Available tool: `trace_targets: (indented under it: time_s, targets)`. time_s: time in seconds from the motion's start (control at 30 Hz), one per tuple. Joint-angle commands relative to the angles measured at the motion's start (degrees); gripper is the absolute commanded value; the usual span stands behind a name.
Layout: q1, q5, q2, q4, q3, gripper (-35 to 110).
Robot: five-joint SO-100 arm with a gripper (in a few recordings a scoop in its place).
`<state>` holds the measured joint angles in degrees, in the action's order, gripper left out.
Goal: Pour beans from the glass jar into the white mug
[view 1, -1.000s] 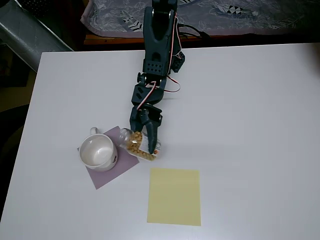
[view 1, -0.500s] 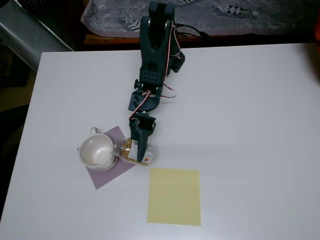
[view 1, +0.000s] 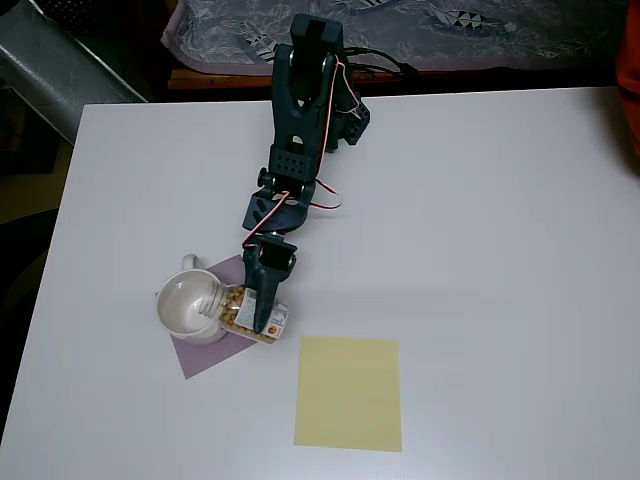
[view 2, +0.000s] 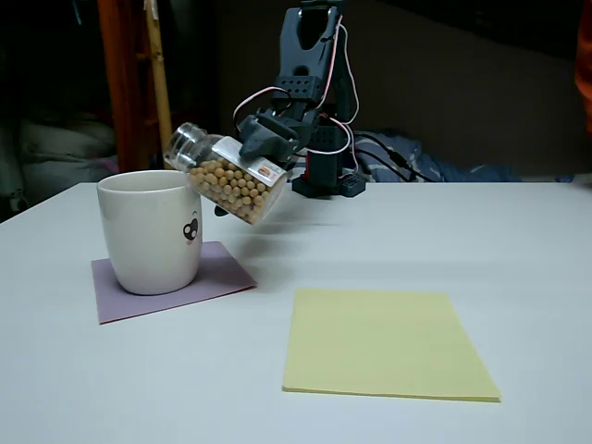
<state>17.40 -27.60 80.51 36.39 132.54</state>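
The glass jar, packed with tan beans, hung tilted with its open mouth over the rim of the white mug, which stood on a purple mat. The dark arm's fingers were clamped around the jar. A yellow sheet lay nearby on the white table.

White table bearing a purple mat and, near it, a yellow sheet; patterned cloth behind.
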Motion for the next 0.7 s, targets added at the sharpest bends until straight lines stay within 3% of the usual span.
trace_targets:
  time_s: [0.0,0.67]
  targets:
    - [1.76,0.44,1.85,1.85,-1.49,5]
    - [0.26,8.09,3.6,1.41,2.64,0]
